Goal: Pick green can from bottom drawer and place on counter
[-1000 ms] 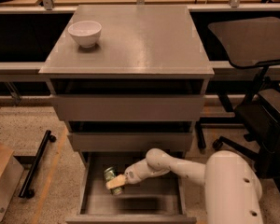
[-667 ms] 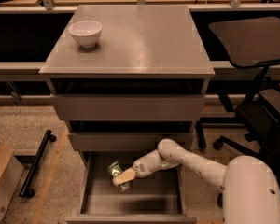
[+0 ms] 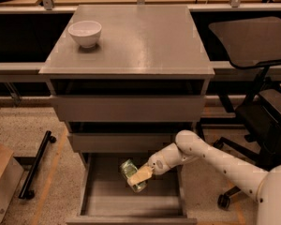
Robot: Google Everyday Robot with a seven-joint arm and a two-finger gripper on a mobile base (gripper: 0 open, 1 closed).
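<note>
The green can (image 3: 130, 170) is held tilted in my gripper (image 3: 138, 176), well above the floor of the open bottom drawer (image 3: 133, 203). The gripper's pale fingers are shut on the can's lower side. My white arm (image 3: 210, 156) reaches in from the lower right. The grey counter (image 3: 140, 36) tops the cabinet above, with two shallower drawer fronts below it.
A white bowl (image 3: 85, 33) stands on the counter's back left. A black office chair (image 3: 257, 55) is to the right of the cabinet. A black bar with wheels (image 3: 35, 165) and a cardboard box (image 3: 0, 182) lie on the floor at left.
The gripper has lifted the can up and to the right inside the drawer, and the arm has risen with it.
</note>
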